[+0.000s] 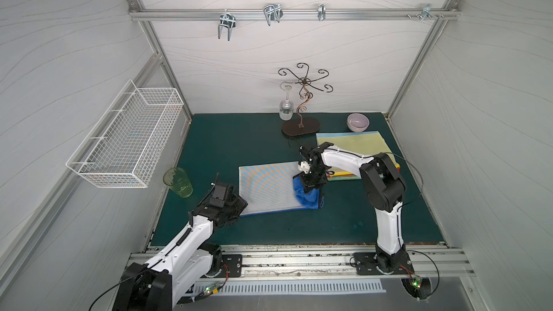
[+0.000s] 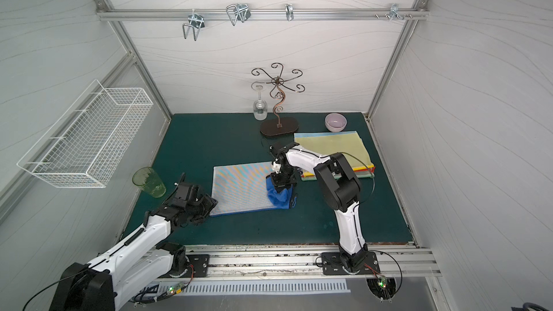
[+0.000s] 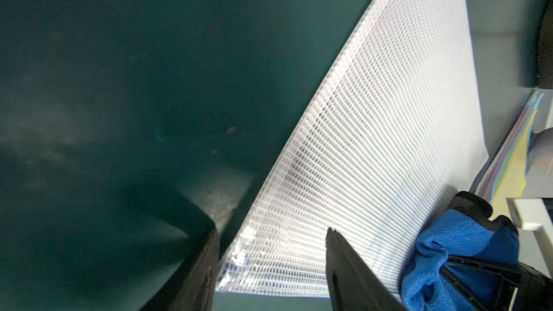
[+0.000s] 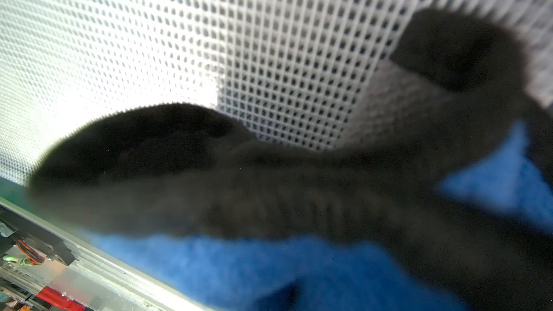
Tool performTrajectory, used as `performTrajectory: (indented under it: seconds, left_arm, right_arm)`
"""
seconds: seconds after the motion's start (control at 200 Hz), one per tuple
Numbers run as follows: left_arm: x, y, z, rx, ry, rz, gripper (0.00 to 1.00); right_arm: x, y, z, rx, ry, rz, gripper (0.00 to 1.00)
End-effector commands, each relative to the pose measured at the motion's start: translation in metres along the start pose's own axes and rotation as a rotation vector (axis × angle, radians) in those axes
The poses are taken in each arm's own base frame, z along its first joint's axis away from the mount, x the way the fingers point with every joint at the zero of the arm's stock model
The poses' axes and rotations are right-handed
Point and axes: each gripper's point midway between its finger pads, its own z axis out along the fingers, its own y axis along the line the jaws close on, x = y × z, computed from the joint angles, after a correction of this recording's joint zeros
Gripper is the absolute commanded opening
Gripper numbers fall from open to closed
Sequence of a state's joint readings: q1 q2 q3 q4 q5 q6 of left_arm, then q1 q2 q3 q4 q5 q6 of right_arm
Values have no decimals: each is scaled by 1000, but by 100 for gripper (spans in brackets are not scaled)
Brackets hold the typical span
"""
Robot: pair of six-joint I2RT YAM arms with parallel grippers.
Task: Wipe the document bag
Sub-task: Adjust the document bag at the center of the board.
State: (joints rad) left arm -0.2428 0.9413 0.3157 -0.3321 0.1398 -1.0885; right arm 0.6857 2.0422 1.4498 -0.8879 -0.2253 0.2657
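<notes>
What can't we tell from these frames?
- Right gripper tips: buried in cloth in both top views; right wrist view blurred.
- Left gripper touching bag or not: its wrist camera covers it in top views.
- Dirt on bag: too small.
- Folders: partly behind right arm.

A white grid-mesh document bag [image 1: 266, 186], shimmering with pale blue and orange bands and edged in blue, lies on the dark teal-green table [image 1: 239, 139]. A royal-blue cloth [image 1: 309, 197] sits at its 3 o'clock side. At the table's 9 o'clock is a translucent green tumbler [image 1: 177, 182]. At 1 o'clock is a lilac bowl [image 1: 358, 122], beside pastel folders [image 1: 353, 143], yellow topmost. The wall basket [image 1: 125, 142] is white wire.
</notes>
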Motion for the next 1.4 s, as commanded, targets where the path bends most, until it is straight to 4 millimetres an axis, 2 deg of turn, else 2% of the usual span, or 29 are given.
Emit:
performTrajectory:
  seconds: [0.0,0.265,0.385,0.52,0.635,0.8,0.93,1.026,1.111,1.306,1.391]
  left_arm:
    - [20,36,21,-62,63,-69,60]
    - [25,33,22,-20,84,-49,59]
    - [27,30,24,25,90,-49,50]
    - [32,32,24,18,113,-36,26]
    - [33,33,25,6,127,-22,18]
    - [33,29,24,-1,139,9,0]
    - [26,22,16,1,113,35,0]
    - [17,10,2,28,63,55,0]
    - [4,-3,-19,56,-3,83,0]
    - [-27,-26,-92,11,-114,200,0]
    - [-41,-42,-127,-4,-174,260,0]
  right_arm:
    - [10,-17,37,39,72,36,0]
    - [18,-10,47,27,103,24,0]
    - [18,-7,48,21,103,21,0]
    - [17,-7,48,20,102,22,0]
    - [15,-4,47,13,100,21,0]
    - [14,-2,44,12,91,17,0]
    - [12,1,36,14,75,7,0]
    - [10,6,24,8,50,-1,0]
    - [7,11,6,3,2,-10,0]
    - [8,21,-43,-8,-91,-13,0]
    - [9,25,-62,-26,-128,-8,0]
